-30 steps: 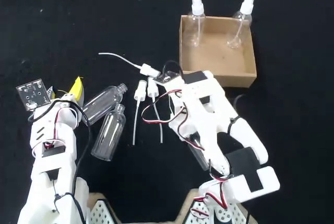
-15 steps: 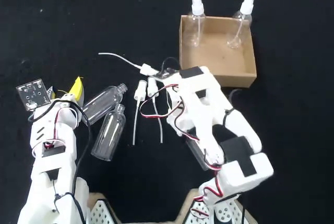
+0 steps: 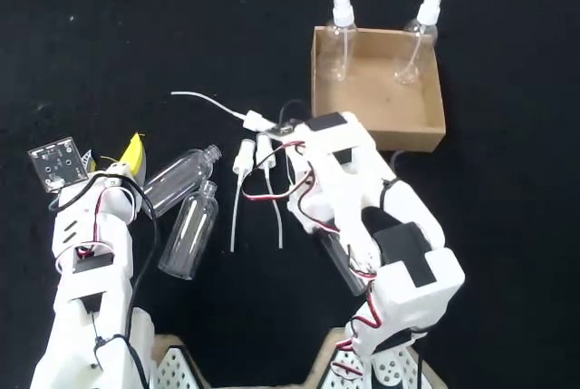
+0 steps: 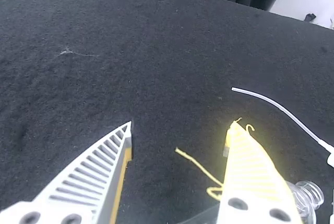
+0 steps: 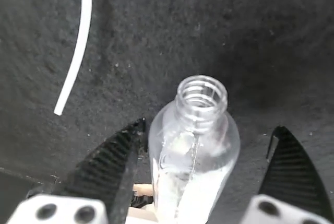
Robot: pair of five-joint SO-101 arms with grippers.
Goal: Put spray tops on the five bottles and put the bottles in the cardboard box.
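Note:
A clear uncapped bottle (image 5: pixel 195 145) lies on the black table between the open black fingers of my right gripper (image 5: pixel 209 130), its neck pointing away from the wrist. From above, that bottle (image 3: pixel 338 260) lies under the folded right arm (image 3: pixel 349 180). Two more uncapped bottles (image 3: pixel 181 180) (image 3: pixel 190 230) lie side by side next to my left gripper (image 3: pixel 127 158), which is open and holds nothing (image 4: pixel 180 130). Three spray tops (image 3: pixel 258 121) (image 3: pixel 245 158) (image 3: pixel 265 149) with long tubes lie mid-table. The cardboard box (image 3: pixel 426 121) holds two upright capped bottles (image 3: pixel 340 40) (image 3: pixel 417 40).
A white tube (image 5: pixel 75 46) lies on the cloth beside the bottle's neck. One bottle's neck (image 4: pixel 308 192) and a spray tube (image 4: pixel 276 109) lie just past my yellow finger. The arms' bases (image 3: pixel 381 362) stand at the table's front edge.
The right arm has shifted to the left and settled lower over the bottle beneath it. The left arm, the bottles and the spray tops have not moved.

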